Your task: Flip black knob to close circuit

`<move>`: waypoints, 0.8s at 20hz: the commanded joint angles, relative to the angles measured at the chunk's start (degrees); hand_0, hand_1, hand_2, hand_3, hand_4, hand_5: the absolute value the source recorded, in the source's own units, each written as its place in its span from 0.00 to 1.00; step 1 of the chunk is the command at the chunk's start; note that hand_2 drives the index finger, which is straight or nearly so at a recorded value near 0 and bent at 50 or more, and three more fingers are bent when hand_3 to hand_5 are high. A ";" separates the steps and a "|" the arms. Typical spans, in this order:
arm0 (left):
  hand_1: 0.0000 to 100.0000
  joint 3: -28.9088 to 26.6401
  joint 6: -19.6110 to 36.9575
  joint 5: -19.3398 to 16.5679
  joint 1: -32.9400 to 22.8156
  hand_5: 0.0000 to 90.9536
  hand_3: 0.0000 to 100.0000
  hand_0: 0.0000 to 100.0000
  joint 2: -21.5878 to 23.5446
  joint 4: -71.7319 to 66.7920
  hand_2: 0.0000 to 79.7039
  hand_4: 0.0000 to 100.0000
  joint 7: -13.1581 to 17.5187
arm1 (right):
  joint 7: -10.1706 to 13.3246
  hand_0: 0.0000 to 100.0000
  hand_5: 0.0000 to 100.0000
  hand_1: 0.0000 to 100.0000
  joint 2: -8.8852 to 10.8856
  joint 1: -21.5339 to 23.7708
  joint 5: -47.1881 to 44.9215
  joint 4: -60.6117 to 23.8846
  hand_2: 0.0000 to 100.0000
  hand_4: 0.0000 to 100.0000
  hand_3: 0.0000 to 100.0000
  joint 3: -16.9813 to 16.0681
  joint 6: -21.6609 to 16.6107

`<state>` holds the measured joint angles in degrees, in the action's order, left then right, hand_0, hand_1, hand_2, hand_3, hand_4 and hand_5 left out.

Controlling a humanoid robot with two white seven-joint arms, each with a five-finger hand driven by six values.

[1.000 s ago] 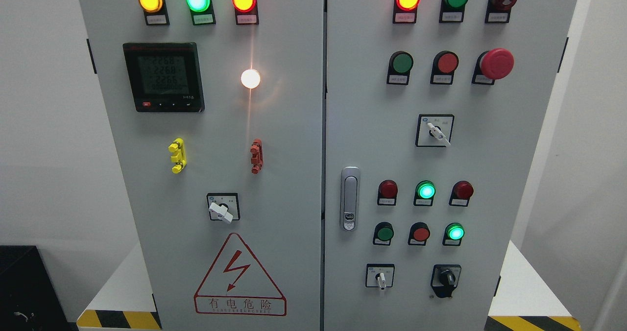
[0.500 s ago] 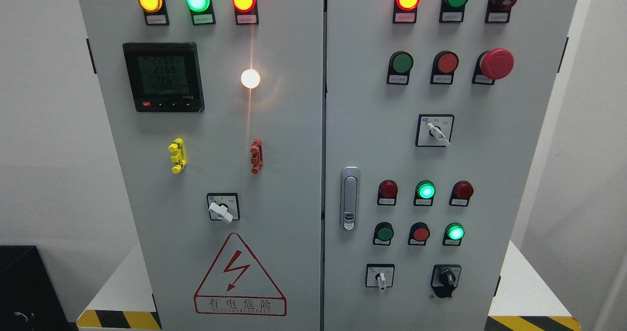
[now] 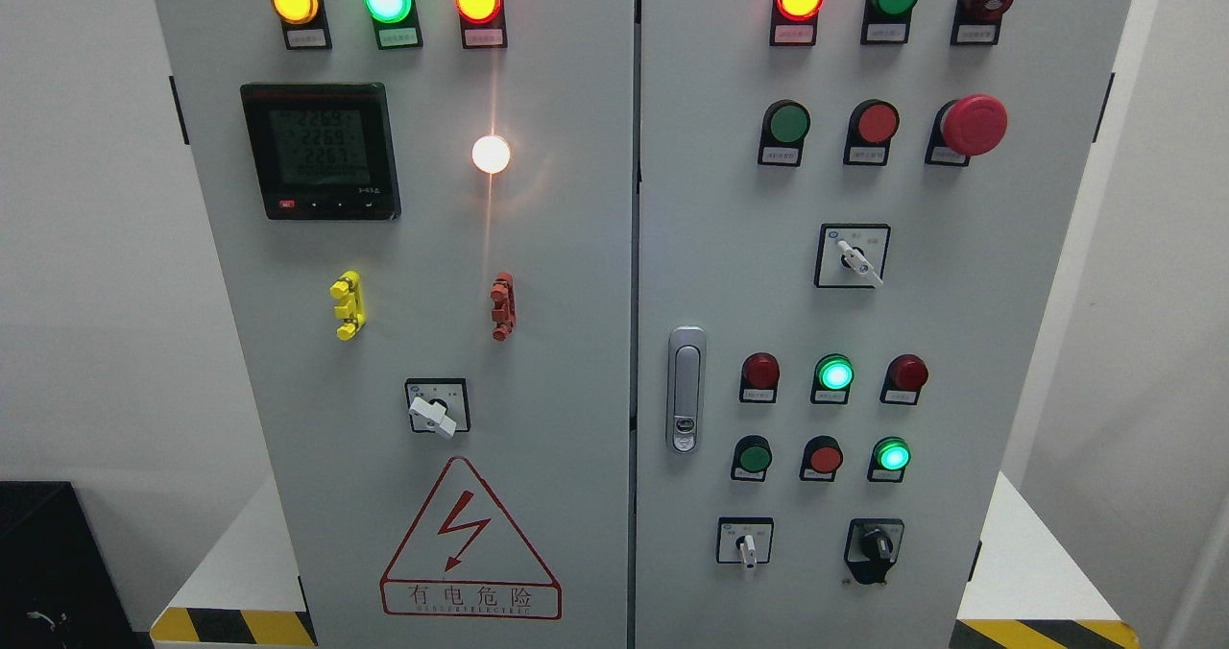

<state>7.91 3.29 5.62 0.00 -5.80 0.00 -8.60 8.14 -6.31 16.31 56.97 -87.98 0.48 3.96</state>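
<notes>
Neither hand nor arm shows in the head view, so how the fingers stand cannot be told; no reach toward the panel has begun.

Nearest, at the bottom of the picture, hazard-striped edging [image 3: 230, 627] marks the base the cabinet [image 3: 576, 275] stands on, likely a warning to keep clear. Low on the right door sits the black knob [image 3: 875, 541], in its dark mount at the bottom row, just right of a white selector switch [image 3: 745, 545]. Its pointer seems to aim roughly straight up, though it is too small to be sure. It is mounted low and at the end of the row, probably so an operator can turn it without brushing the buttons above.

Higher up, 2 green lamps [image 3: 834, 373] glow among red and green push buttons. The door latch [image 3: 684, 390] stands at the seam between the 2 doors. On the left door a shock-warning triangle [image 3: 470, 543] sits under another white switch [image 3: 434, 409], with a lit digital meter [image 3: 322, 150] above. At the top, the red mushroom stop button [image 3: 972, 124] juts out for quick striking.

Judging by this, the task is not yet started.
</notes>
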 commanded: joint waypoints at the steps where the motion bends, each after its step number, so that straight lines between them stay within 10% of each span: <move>1: 0.56 0.00 -0.04 0.00 -1.32 0.00 0.00 0.12 0.00 1.67 0.00 0.00 -0.01 | -0.05 0.00 1.00 0.10 -0.19 -2.51 5.34 -8.87 0.84 0.90 1.00 0.22 1.22; 16: 0.56 0.00 -0.04 0.00 -1.32 0.00 0.00 0.12 0.00 1.67 0.00 0.00 -0.01 | -2.87 0.00 1.00 0.04 -0.89 -12.97 11.75 -10.28 0.84 0.92 1.00 -3.82 5.79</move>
<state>7.91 3.29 5.62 0.00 -5.80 0.00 -8.61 5.32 -6.81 6.89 66.79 -95.62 -0.47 9.54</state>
